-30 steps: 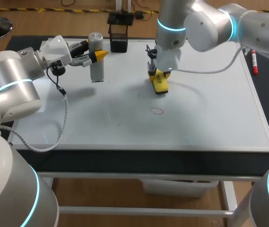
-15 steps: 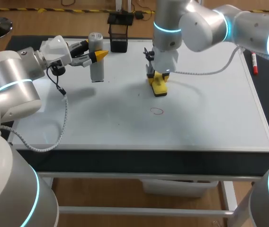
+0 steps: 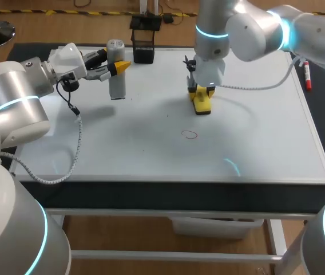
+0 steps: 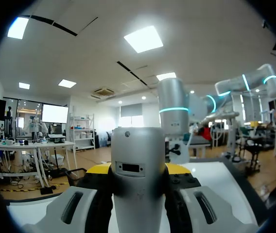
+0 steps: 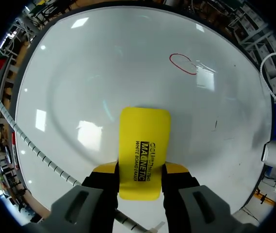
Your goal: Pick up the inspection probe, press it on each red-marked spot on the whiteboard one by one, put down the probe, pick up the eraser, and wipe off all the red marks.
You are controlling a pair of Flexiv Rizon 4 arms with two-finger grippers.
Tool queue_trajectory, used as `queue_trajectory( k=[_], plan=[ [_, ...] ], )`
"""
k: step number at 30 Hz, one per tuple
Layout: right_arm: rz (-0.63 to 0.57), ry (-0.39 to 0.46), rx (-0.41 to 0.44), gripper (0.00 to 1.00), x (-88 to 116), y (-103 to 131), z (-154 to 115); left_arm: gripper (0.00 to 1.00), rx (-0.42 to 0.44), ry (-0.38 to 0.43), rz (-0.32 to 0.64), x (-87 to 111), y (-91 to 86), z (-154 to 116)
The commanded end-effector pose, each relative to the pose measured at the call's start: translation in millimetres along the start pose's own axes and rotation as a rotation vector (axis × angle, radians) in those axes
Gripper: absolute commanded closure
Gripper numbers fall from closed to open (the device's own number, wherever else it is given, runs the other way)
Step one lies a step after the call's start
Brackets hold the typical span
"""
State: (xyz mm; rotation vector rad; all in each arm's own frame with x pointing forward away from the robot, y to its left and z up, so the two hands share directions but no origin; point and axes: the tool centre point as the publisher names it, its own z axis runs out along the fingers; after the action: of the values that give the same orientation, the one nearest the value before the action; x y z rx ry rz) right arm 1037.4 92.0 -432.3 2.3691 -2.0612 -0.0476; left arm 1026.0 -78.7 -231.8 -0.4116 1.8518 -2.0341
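The grey cylindrical probe [image 3: 117, 86] stands upright above the whiteboard's [image 3: 254, 143] far left part, and my left gripper [image 3: 119, 67] is shut on its upper half. In the left wrist view the probe [image 4: 139, 145] fills the gap between the yellow tips of the left gripper [image 4: 139, 171]. My right gripper [image 3: 201, 91] is shut on the yellow eraser [image 3: 202, 105], which lies low on the board near its far middle. A single red ring mark [image 3: 190, 135] sits nearer the front, a short way from the eraser [image 5: 144, 145] and ahead of the right gripper [image 5: 140, 171]; it also shows in the right wrist view [image 5: 183, 63].
A black holder [image 3: 143, 47] stands at the board's far edge between the two grippers. A red marker [image 3: 307, 75] lies beside the board's right edge. A white coiled cable [image 3: 76, 149] hangs from the left arm over the board's left side.
My right arm has slid the eraser a little to the right across the far middle of the board. The left arm and the probe have stayed where they were.
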Motion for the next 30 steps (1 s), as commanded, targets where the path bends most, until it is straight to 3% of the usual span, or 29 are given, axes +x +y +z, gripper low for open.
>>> queue_trajectory(
  k=[1,10,17,24,30],
  plan=[
    [0.003,0.001,0.006,1.0,15.5,3.5,4.5,1.0,0.005,-0.002,0.003,0.0,0.6,1.0],
    [0.025,0.018,0.018,1.0,29.9,1.8,-1.6,1.0,0.005,-0.002,0.003,0.0,0.6,1.0],
    [0.009,0.031,0.031,1.0,48.9,-3.0,-22.6,1.0,0.005,-0.002,0.003,0.0,0.6,1.0],
    [0.031,0.038,0.051,1.0,83.8,-11.5,-39.0,1.0,0.005,-0.002,0.003,0.0,0.6,1.0],
    [0.101,0.048,0.061,1.0,125.5,-19.1,-45.8,1.0,0.005,-0.002,0.003,0.0,0.6,1.0]
  ],
)
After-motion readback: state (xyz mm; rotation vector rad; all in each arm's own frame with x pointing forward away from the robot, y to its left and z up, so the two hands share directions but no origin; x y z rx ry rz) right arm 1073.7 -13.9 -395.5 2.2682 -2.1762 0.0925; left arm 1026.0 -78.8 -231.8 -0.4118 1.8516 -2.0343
